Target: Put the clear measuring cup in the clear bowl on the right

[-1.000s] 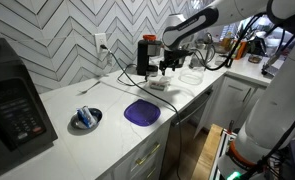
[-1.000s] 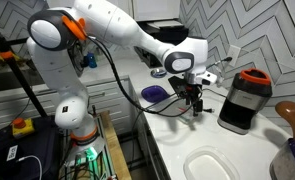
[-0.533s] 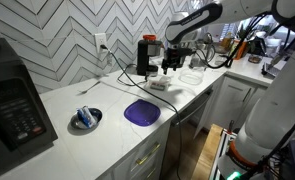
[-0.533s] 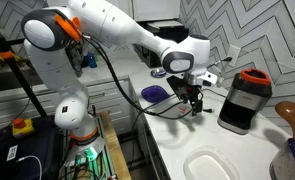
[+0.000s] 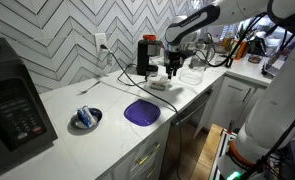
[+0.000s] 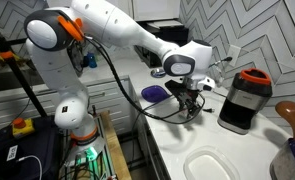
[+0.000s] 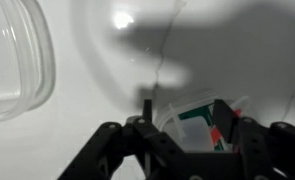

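In the wrist view my gripper [image 7: 187,135] is closing over the clear measuring cup [image 7: 183,118], a small see-through cup with green and red markings that sits between the two dark fingers. The clear bowl [image 7: 15,60] shows at the upper left of that view, apart from the cup. In both exterior views the gripper [image 5: 173,70] [image 6: 192,108] hangs a little above the white counter, near the black coffee machine [image 5: 147,55]. The clear bowl [image 5: 191,75] [image 6: 212,165] lies on the counter a short way beyond the gripper.
A purple square plate [image 5: 141,112] [image 6: 155,93] lies on the counter, with a bluish-grey bowl [image 5: 86,119] and a black microwave [image 5: 12,105] further along. The coffee machine [image 6: 244,100] and a wooden spoon [image 6: 290,115] stand near the clear bowl. A cable runs from the tiled wall across the counter.
The gripper has shifted a little toward the clear bowl. Nothing else has moved.
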Controlling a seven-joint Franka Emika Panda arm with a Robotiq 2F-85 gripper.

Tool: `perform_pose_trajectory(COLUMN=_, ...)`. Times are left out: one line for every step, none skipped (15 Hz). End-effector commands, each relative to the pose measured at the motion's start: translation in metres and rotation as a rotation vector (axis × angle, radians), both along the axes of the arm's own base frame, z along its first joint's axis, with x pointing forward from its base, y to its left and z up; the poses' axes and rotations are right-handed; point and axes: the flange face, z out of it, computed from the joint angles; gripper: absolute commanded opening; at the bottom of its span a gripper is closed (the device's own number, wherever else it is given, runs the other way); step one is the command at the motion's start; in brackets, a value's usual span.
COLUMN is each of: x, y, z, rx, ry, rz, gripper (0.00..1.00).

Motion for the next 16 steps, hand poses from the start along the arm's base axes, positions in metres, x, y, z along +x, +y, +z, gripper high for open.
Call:
perform_pose_trajectory(x=-0.006, y=-0.004, z=-0.004, rx=0.037, ry=0.025, rz=0.062, gripper=0.41)
perform_pose_trajectory(x=-0.007, y=-0.005, z=-0.004, rx=0.036, ry=0.026, rz=0.073, gripper=0.38)
perform_pose_trajectory(x=-0.008, y=-0.006, z=-0.003, rx=0.034, ry=0.026, rz=0.079, gripper=0.34)
perform_pose_trajectory(x=-0.008, y=-0.007, z=-0.002, rx=0.032, ry=0.025, rz=0.082, gripper=0.28)
perform_pose_trajectory(x=-0.007, y=-0.007, z=-0.003, rx=0.032, ry=0.022, rz=0.086, gripper=0.21)
perform_pose_trajectory(x=-0.006, y=-0.007, z=-0.004, rx=0.036, ry=0.02, rz=0.091, gripper=0.17)
perform_pose_trajectory(x=-0.006, y=-0.007, z=-0.004, rx=0.034, ry=0.023, rz=0.094, gripper=0.01)
perform_pose_trajectory(x=-0.006, y=-0.007, z=-0.003, rx=0.033, ry=0.019, rz=0.097, gripper=0.0)
perform_pose_trajectory(x=-0.007, y=-0.007, z=0.0, rx=0.032, ry=0.011, rz=0.096, gripper=0.0)
perform_pose_trajectory(x=-0.007, y=-0.008, z=0.006, rx=0.027, ry=-0.003, rz=0.091, gripper=0.0)
perform_pose_trajectory(x=-0.008, y=-0.009, z=0.012, rx=0.027, ry=-0.019, rz=0.088, gripper=0.01)
perform_pose_trajectory(x=-0.008, y=-0.01, z=0.021, rx=0.026, ry=-0.042, rz=0.078, gripper=0.01)
perform_pose_trajectory(x=-0.009, y=-0.011, z=0.031, rx=0.029, ry=-0.069, rz=0.062, gripper=0.01)
perform_pose_trajectory(x=-0.012, y=-0.014, z=0.046, rx=0.033, ry=-0.105, rz=0.04, gripper=0.01)
perform_pose_trajectory(x=-0.014, y=-0.017, z=0.058, rx=0.034, ry=-0.138, rz=0.021, gripper=0.01)
perform_pose_trajectory(x=-0.018, y=-0.021, z=0.073, rx=0.043, ry=-0.175, rz=0.001, gripper=0.01)
